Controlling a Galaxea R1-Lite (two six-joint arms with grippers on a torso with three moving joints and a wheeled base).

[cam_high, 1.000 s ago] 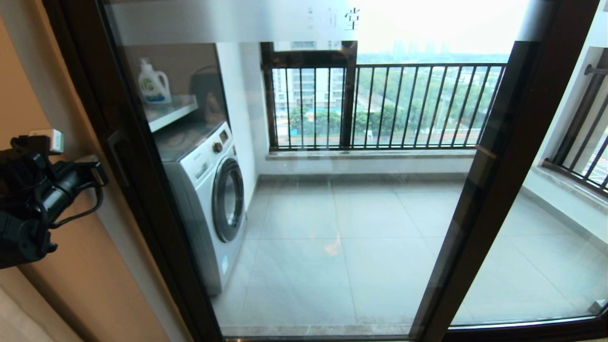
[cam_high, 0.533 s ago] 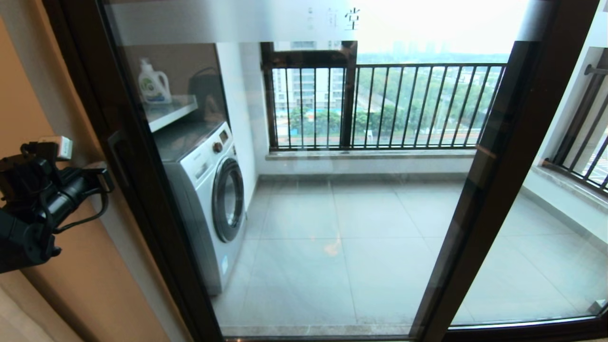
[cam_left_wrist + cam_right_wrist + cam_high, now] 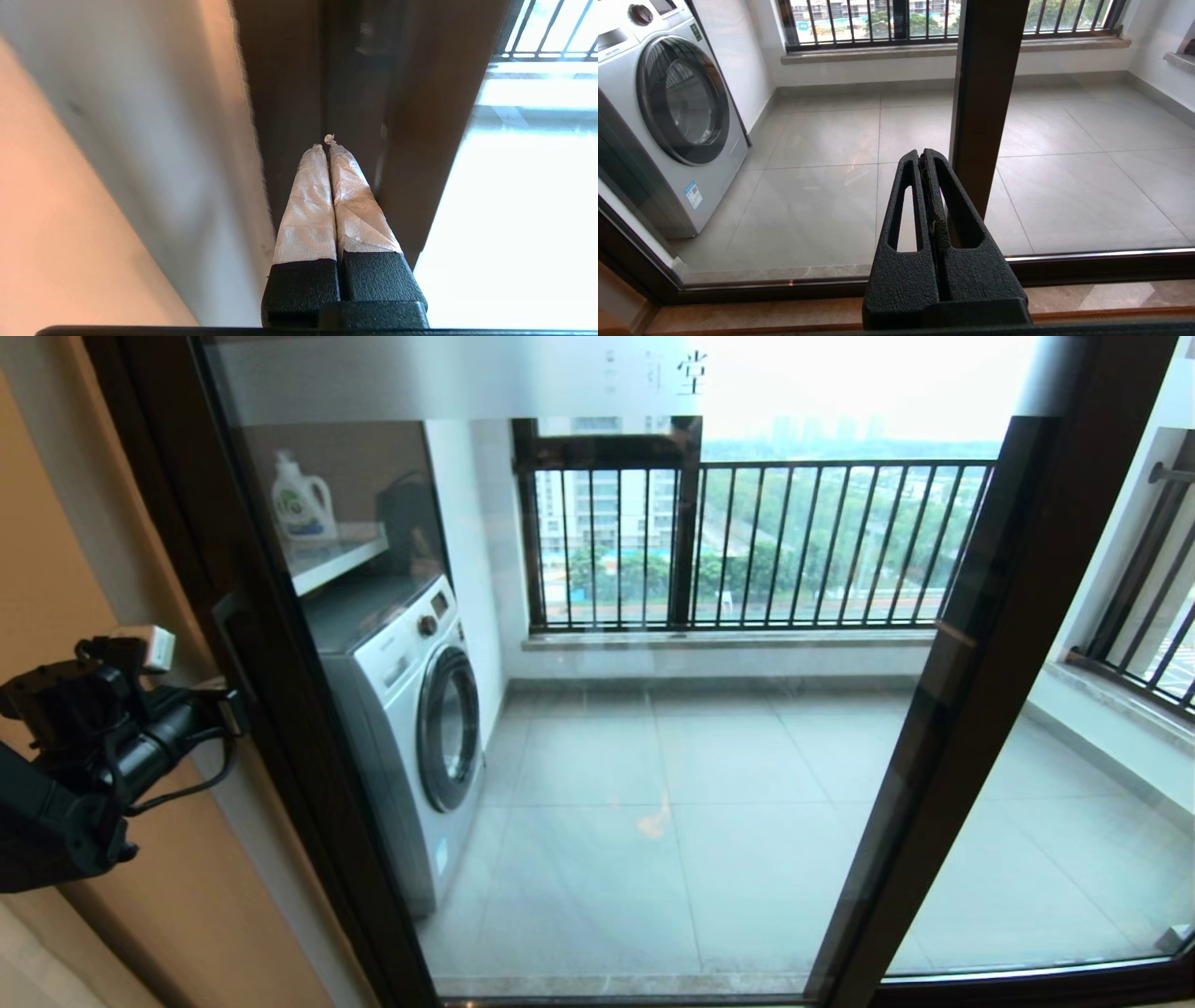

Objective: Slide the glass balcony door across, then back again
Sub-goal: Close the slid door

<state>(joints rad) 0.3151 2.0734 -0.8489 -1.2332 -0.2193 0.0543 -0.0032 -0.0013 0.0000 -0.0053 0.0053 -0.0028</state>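
The glass balcony door [image 3: 280, 747] stands before me, with a dark brown frame and a frosted top strip bearing Chinese characters. Its black bar handle [image 3: 224, 621] sits on the left upright. My left gripper [image 3: 230, 707] is shut with nothing in it, its tips at the lower end of that handle. In the left wrist view the taped fingers [image 3: 303, 200] lie pressed together, the left gripper [image 3: 325, 147] pointing into the dark door frame [image 3: 289, 84]. My right gripper [image 3: 923, 156] is shut and hangs low before the glass, out of the head view.
Behind the glass stand a washing machine [image 3: 411, 709] and a shelf with a detergent bottle [image 3: 301, 499]. A second dark upright [image 3: 962, 709] crosses the right side. The beige wall [image 3: 56, 551] lies left of the door. Black railing bars [image 3: 747, 541] close the far window.
My left gripper has moved right and slightly down, from beside the wall up to the door's left upright and handle. The door has not shifted.
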